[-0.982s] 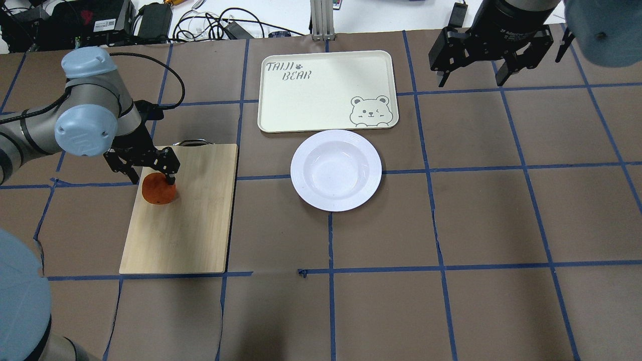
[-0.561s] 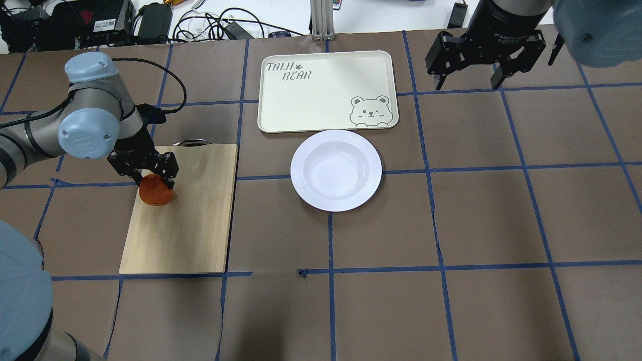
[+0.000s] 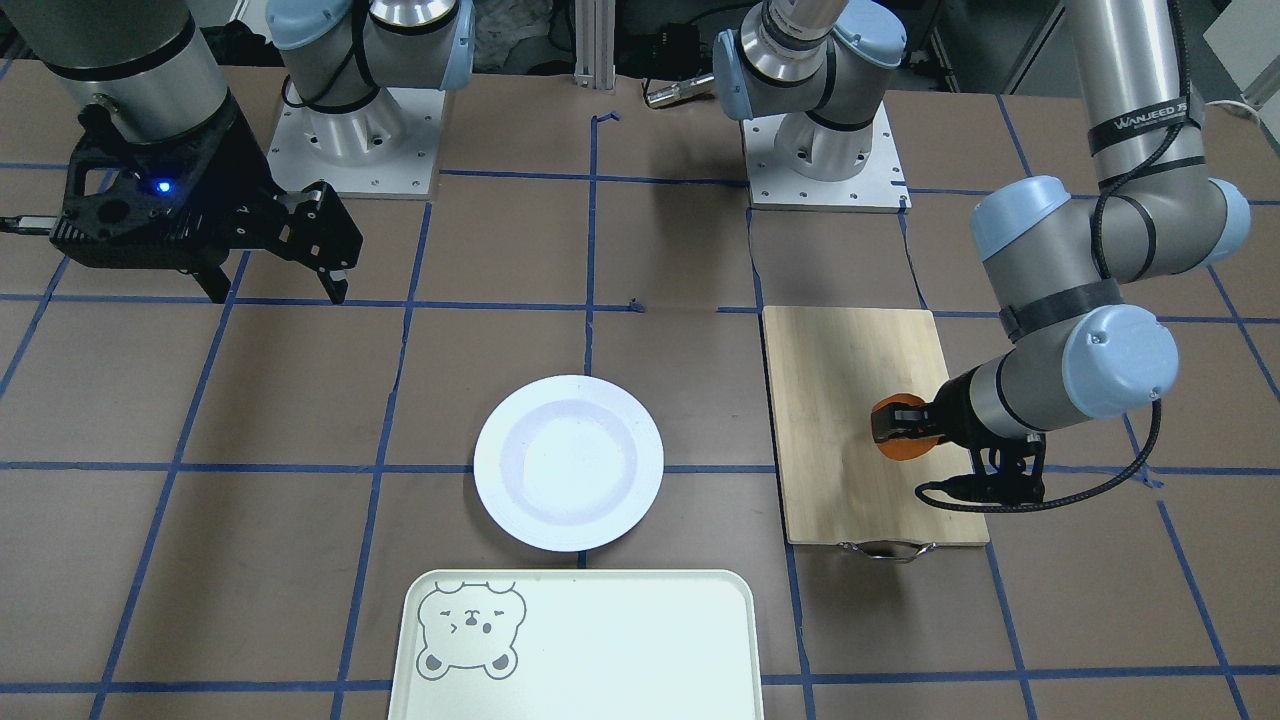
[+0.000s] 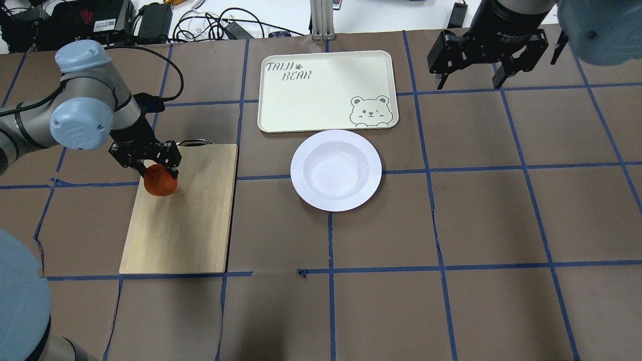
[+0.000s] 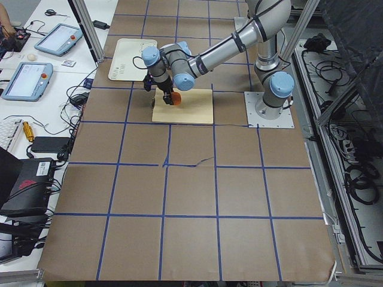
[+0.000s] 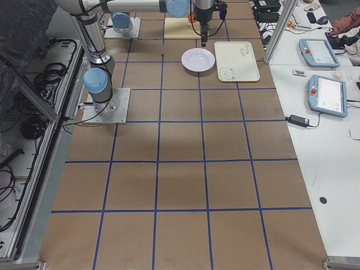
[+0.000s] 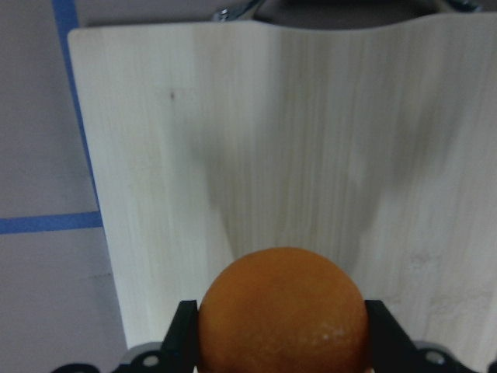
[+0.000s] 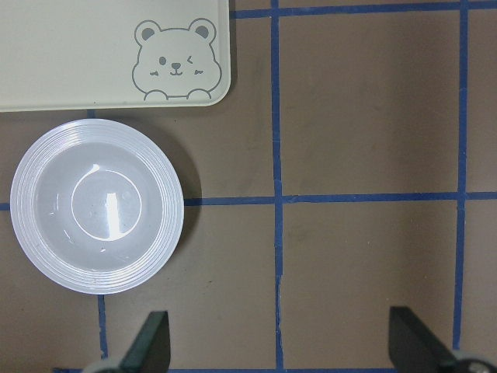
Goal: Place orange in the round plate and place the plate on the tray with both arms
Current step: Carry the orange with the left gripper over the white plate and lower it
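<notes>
Front-facing view: the left gripper (image 3: 903, 425) is clamped on the orange (image 3: 903, 453) above the board (image 3: 840, 400). The bare plate (image 3: 568, 462) lies at the board's 9 o'clock, and the tray (image 3: 600, 640) lies at the plate's 6 o'clock. The right gripper (image 3: 280, 296) hangs at the plate's 10 o'clock, spread wide and empty.

Overhead: the orange is toward the board's 11 o'clock corner. The tray sits just beside the plate at its 12 o'clock.

Side views: both grippers are too small to judge.

Left wrist: black fingers (image 7: 182, 334) press both sides of the orange.

Right wrist: the fingers are wide apart with nothing between them. The plate is at 9 o'clock and the tray at 11.
</notes>
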Tool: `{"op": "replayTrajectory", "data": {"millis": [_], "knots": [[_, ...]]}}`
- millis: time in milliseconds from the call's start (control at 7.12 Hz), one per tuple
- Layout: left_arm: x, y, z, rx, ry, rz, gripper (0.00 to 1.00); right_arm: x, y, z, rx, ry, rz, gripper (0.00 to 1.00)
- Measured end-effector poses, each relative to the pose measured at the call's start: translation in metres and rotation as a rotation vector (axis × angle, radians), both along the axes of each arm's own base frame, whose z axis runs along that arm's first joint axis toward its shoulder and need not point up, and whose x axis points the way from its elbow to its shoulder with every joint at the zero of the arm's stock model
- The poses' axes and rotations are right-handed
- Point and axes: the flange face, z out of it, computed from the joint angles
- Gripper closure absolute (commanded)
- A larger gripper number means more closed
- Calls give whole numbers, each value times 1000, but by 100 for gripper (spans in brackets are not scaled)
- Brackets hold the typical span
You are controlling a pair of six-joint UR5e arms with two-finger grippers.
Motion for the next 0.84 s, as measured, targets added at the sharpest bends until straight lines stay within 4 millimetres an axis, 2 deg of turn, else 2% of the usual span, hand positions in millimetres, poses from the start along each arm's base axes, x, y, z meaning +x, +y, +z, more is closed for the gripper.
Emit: {"op": "replayTrajectory", "data": {"millis": [140,561,842], "knots": [[-32,-3,5,-5,34,43,95,-1,1,1,-2,0,-1,0],[-168,1,10,-61,101,166,94,-2,4,5,-7,2,-3,0],[-250,9,4,-116,205,215,94,-2,5,5,-5,5,-3,0]]}}
